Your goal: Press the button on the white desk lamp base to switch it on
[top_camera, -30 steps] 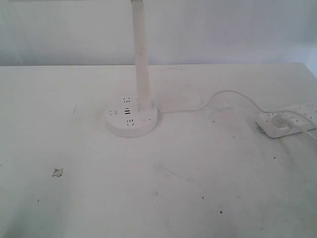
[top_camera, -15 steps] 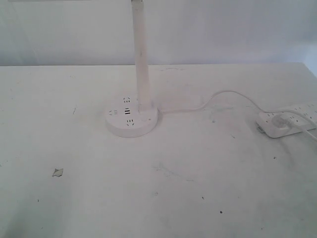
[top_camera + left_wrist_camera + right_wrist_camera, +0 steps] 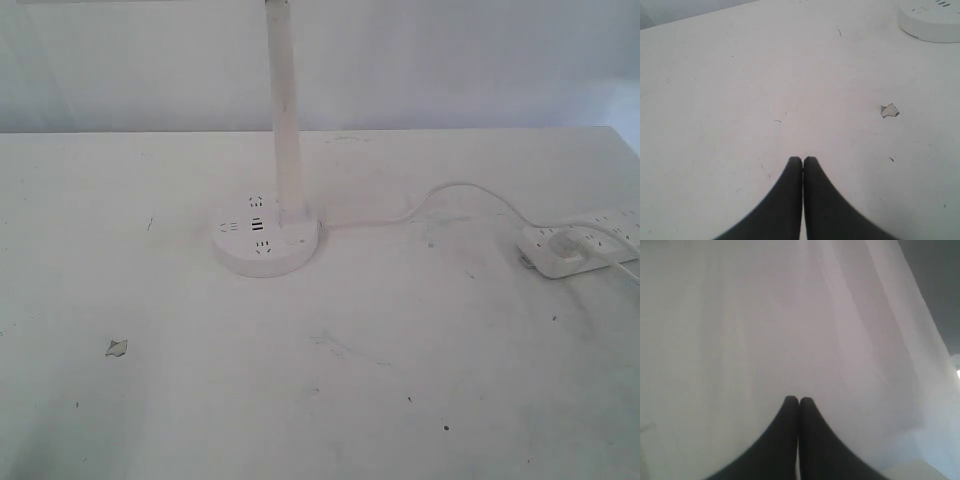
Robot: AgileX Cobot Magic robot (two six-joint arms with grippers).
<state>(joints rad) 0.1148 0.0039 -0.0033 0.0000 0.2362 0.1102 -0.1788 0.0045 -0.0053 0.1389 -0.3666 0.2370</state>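
Note:
The white desk lamp base [image 3: 266, 245] is a round flat disc left of the table's middle. It carries socket holes, two dark USB slots [image 3: 257, 226] and a tall slim stem [image 3: 285, 120]. Its button is too small and faint to make out. Part of the base's rim [image 3: 932, 25] shows in the left wrist view, far ahead of my left gripper [image 3: 802, 159]. That gripper is shut and empty above the bare tabletop. My right gripper [image 3: 799, 399] is also shut and empty, facing a white backdrop. Neither gripper shows in the exterior view.
A white cord [image 3: 450, 192] runs from the base to a long white power strip [image 3: 585, 245] at the table's right edge. A small chipped patch [image 3: 117, 347] [image 3: 889, 110] marks the table at the front left. A white wall stands behind the table.

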